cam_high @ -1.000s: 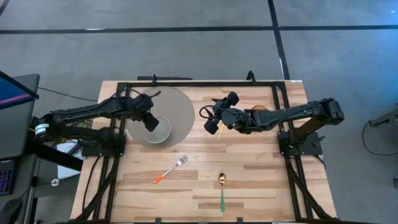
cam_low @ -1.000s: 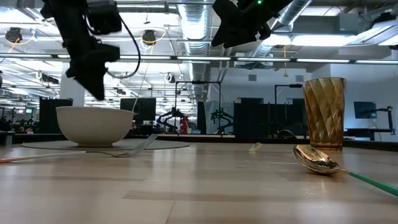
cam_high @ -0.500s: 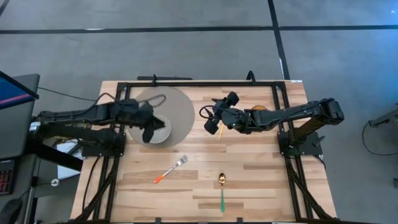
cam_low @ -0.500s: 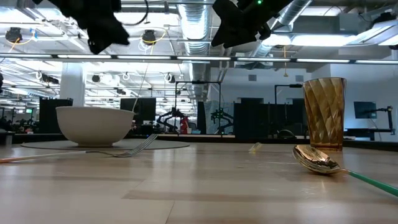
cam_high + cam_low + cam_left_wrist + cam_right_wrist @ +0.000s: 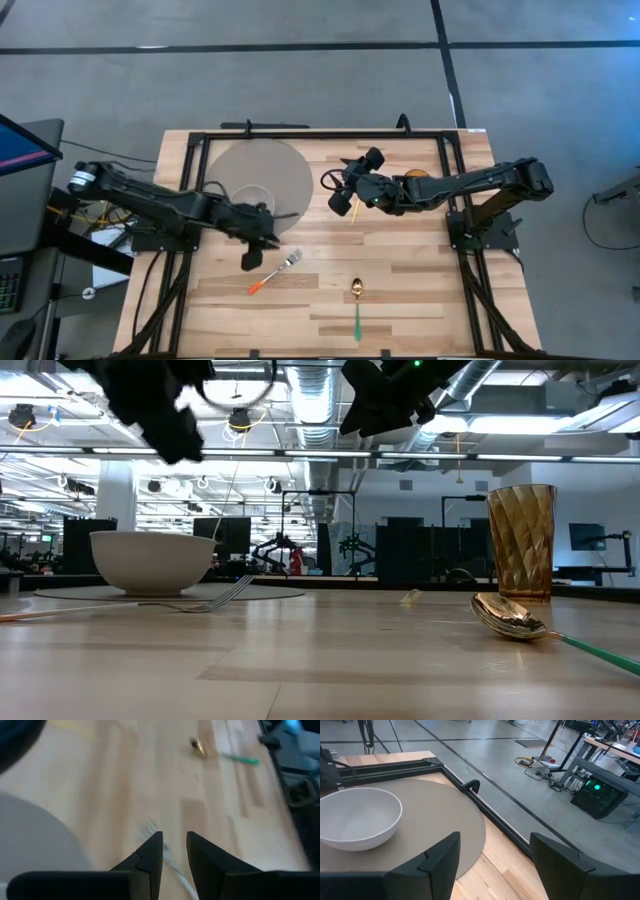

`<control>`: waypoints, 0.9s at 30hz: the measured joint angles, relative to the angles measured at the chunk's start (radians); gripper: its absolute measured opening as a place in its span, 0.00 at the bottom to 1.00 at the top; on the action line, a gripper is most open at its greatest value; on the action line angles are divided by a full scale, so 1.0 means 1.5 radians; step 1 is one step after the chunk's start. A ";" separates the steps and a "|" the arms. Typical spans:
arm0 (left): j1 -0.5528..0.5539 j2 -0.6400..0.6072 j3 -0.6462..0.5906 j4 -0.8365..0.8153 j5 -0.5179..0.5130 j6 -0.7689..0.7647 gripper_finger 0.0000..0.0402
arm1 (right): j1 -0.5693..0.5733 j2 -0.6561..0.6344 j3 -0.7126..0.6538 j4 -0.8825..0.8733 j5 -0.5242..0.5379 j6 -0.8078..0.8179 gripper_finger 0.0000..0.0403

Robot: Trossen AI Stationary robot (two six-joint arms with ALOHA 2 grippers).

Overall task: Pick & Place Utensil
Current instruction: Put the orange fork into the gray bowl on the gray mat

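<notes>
A fork [image 5: 275, 272] with a silver head and an orange handle end lies flat on the wood, near side of the grey round mat [image 5: 290, 165]. In the left wrist view the fork [image 5: 159, 841] shows between and beyond my fingers. My left gripper [image 5: 250, 258] hovers above the fork, fingers open by a narrow gap [image 5: 175, 840], touching nothing. A gold spoon [image 5: 357, 298] with a green handle lies nearer the near edge. My right gripper [image 5: 345, 198] waits partly open [image 5: 492, 857] high above the table's middle.
A white bowl [image 5: 150, 560] stands on the mat, partly hidden by my left arm in the high view. An amber glass [image 5: 520, 540] stands under my right arm [image 5: 450, 185]. The spoon's bowl [image 5: 508, 618] rests on the wood. A black frame [image 5: 320, 133] edges the table.
My left gripper has left the spot over the white bowl, risen, and swung toward the table's near edge, ending above the fork. The fork, spoon, bowl and glass have stayed where they were.
</notes>
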 joint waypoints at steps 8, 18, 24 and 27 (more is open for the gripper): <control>-0.035 0.156 0.000 -0.001 0.080 -0.139 0.22 | 0.000 0.000 0.000 -0.005 0.000 -0.001 0.58; -0.128 0.236 0.000 0.004 0.013 -0.340 0.22 | 0.000 0.000 0.000 -0.032 0.000 -0.065 0.58; -0.142 0.264 0.000 0.006 -0.036 -0.357 0.22 | 0.000 0.000 0.000 -0.013 0.000 -0.071 0.58; -0.142 0.273 0.000 0.006 -0.036 -0.357 0.22 | 0.000 0.000 0.000 -0.014 0.000 -0.071 0.58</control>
